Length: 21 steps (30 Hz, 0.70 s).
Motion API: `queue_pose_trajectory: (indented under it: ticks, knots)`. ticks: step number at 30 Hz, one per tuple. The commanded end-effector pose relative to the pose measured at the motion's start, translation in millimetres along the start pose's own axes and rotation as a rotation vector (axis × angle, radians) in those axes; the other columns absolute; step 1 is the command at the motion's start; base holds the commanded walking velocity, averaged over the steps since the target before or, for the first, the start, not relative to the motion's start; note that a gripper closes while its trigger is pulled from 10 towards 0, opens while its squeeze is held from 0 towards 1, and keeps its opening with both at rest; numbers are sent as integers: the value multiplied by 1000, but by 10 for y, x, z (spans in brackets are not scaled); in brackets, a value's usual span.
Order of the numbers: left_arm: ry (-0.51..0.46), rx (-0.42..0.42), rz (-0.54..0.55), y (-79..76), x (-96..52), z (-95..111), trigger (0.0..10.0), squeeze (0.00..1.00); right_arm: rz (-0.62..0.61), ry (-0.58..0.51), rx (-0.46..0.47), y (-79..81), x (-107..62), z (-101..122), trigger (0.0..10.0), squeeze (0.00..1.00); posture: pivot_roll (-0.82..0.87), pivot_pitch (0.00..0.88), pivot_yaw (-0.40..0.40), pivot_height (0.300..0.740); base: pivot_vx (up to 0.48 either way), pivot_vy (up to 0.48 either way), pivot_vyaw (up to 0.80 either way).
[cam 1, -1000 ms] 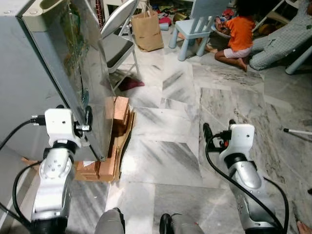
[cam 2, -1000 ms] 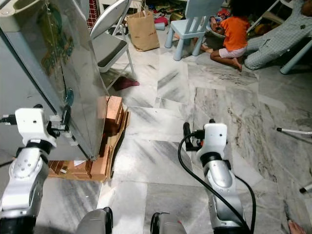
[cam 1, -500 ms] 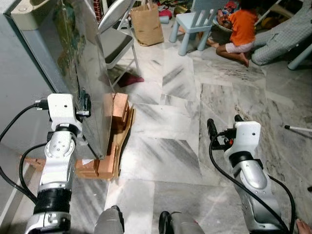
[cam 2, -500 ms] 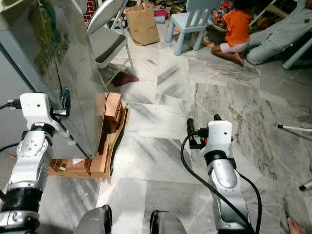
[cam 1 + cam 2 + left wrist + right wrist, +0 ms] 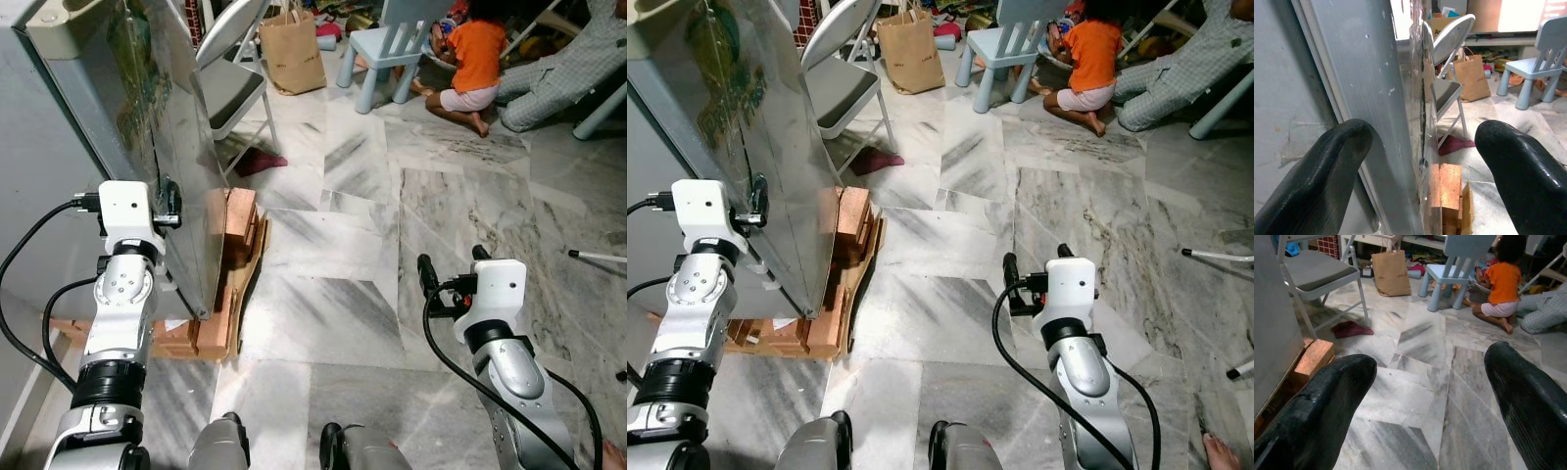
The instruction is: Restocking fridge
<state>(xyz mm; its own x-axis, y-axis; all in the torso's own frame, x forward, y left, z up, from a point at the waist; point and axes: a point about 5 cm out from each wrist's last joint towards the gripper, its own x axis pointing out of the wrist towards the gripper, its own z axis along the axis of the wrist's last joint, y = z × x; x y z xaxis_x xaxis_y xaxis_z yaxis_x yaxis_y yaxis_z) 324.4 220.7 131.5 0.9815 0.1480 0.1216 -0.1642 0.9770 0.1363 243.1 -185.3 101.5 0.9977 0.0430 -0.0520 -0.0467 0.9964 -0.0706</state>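
The fridge door [image 5: 147,127] stands as a tall panel on the robot's left, its free vertical edge running top to bottom directly ahead of the left gripper [image 5: 1420,161]. That gripper is spread wide with one black finger on each side of the door's edge, straddling it but, as far as the left wrist view shows, not yet pinching it. So the left arm is the nearer by far. The right gripper [image 5: 1430,401] hangs open and empty over the marble floor [image 5: 333,323], well apart from the door, which sits on wooden blocks [image 5: 235,225].
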Motion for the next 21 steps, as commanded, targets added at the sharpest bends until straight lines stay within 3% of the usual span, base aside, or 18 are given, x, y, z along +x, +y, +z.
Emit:
queue_pose_trajectory:
  ticks: [1, 4, 12, 21]
  knots:
    - [18, 16, -11, -25, -56, -53, 10000, 0, -12, 5, -9, -36, -26, 8, 10000, 0, -3, 179, -69, 740, 0, 0, 0]
    - [36, 25, 6, 6, -107, -112, 10000, 0, -6, 10, -5, -17, -32, 1, 10000, 0, 2, 183, -69, 740, 0, 0, 0]
    - [31, 37, 19, 67, 24, -49, 10000, 0, 4, 18, -1, 14, -27, -15, 10000, 0, 5, 186, -68, 740, 0, 0, 0]
    - [29, 20, -82, -90, 140, -21, 10000, 0, 2, 34, -1, 16, -50, -50, 10000, 0, -1, 191, -65, 740, 0, 0, 0]
